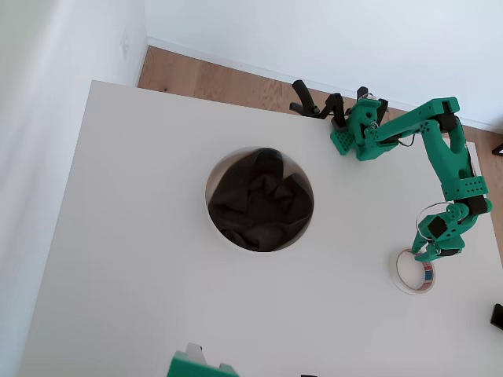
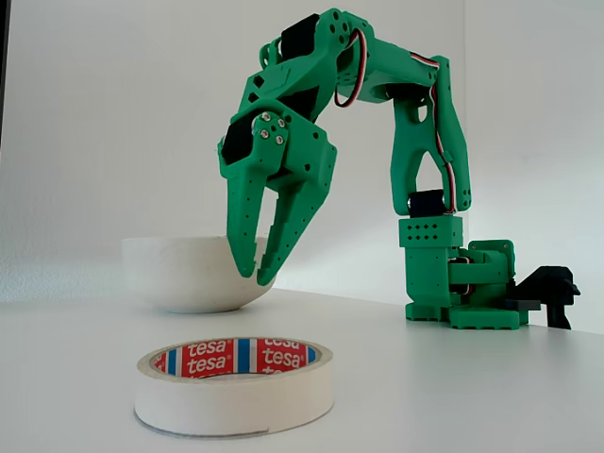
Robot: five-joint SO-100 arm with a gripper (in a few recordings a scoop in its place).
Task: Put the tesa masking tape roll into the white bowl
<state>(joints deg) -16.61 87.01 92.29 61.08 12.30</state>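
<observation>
Inspector: Report, left to right, overhead view.

Arm: White bowl (image 1: 259, 199), dark cloth (image 1: 261, 206) inside, mid-table (image 1: 141, 259). Tape roll (image 1: 415, 271) lies flat near the right edge, well apart from the bowl.

Inspector: Your gripper?

Arm: My gripper (image 2: 258, 272) hangs above the roll, fingers slightly parted, grasping nothing.

The table (image 1: 134, 259) was a plain white rectangular top. Three items rested directly on it. The white bowl (image 1: 211, 206), lined with dark crumpled cloth (image 1: 259, 200), stood near the middle. The tape roll (image 1: 413, 271) lay flat near the right edge in the overhead view, well apart from the bowl. The green arm base (image 2: 460, 283) stood at the far edge.
</observation>
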